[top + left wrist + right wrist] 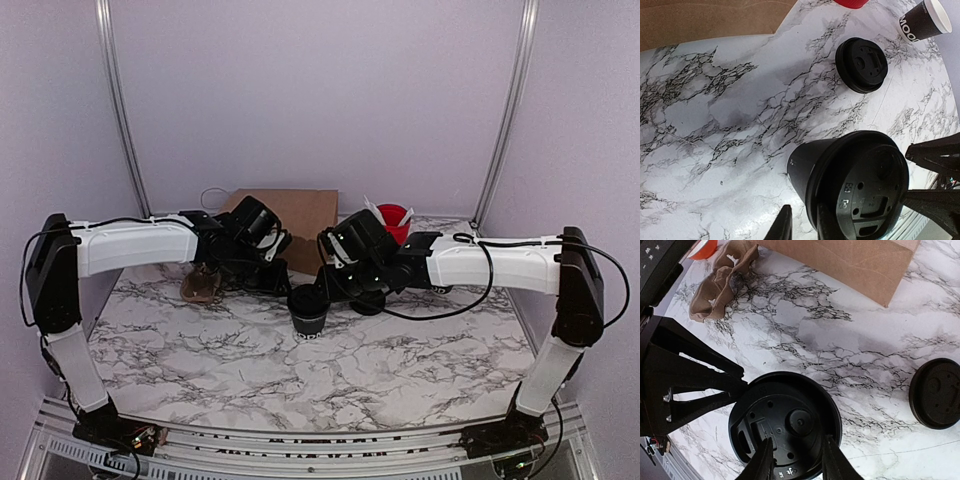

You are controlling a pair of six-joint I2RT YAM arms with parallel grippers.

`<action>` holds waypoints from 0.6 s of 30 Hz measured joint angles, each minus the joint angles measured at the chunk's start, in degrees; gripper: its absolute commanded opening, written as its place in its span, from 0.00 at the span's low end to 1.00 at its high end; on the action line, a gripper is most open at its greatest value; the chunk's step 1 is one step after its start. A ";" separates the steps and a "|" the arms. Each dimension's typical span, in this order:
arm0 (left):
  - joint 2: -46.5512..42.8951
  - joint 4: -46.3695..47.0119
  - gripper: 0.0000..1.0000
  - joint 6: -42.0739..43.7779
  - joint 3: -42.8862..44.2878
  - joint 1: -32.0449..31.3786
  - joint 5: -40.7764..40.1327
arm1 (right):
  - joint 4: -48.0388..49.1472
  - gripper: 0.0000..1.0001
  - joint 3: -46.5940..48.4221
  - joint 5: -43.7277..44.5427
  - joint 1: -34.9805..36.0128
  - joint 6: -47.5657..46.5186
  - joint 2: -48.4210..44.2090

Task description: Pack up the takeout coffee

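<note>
Both end effectors crowd one spot just in front of the brown paper bag (295, 212), where the takeout coffee (308, 312) stands upright on the marble tabletop (400, 370) with a black lid (775, 405) over its mouth.

The right end effector (797, 438) is partly open. Its two fingers lie over the near part of that lid with nothing clamped between them, and I can't say whether they press on it or only hover. The left end effector (742, 384) comes in from the opposite side with its tips at the lid's edge and one finger just beside the cup wall. Whether it is gripping is not something I can make out.

A spare lid (861, 65) lies flat to one side of the bag's front. An open cup (922, 21) of the same kind is farther out that way, a red cup (393, 218) sits by the bag's corner, and a crumpled brown wad (722, 282) lies off the bag's other end.

My worry is the lid. A push on one edge only could seat it crooked, and it would then pop loose once the cup goes into the bag. Downward force off-centre, with the left side letting go, could tip the cup towards the bag. The two sets of fingers are also close enough that either could knock the other or drag the cup sideways.
</note>
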 measured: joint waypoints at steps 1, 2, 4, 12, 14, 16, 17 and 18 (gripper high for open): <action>-0.11 -0.07 0.18 -0.02 -0.02 0.00 0.00 | -0.13 0.32 0.00 -0.02 -0.17 -0.09 0.00; -0.24 -0.11 0.19 -0.04 -0.02 0.07 0.02 | -0.22 0.32 0.00 -0.09 -0.26 -0.15 0.00; -0.57 -0.20 0.18 -0.17 -0.02 0.11 0.33 | -0.31 0.32 -0.02 -0.35 -0.46 -0.33 0.00; -2.56 -0.33 0.18 -1.07 -1.79 0.92 4.35 | -0.31 0.32 -0.46 -1.97 -1.31 -1.22 0.00; -2.89 -0.26 0.18 -1.38 -3.15 1.09 5.46 | -0.31 0.32 -0.55 -2.51 -1.40 -1.42 0.00; -2.95 0.00 0.18 -1.79 -4.63 1.09 6.47 | -0.28 0.32 -0.55 -2.82 -1.44 -1.55 0.02; -2.97 0.00 0.18 -2.03 -5.20 1.09 6.78 | -0.28 0.32 -0.55 -2.91 -1.44 -1.60 0.02; -2.97 0.02 0.18 -2.21 -5.60 1.09 7.10 | -0.28 0.32 -0.55 -2.97 -1.46 -1.62 0.09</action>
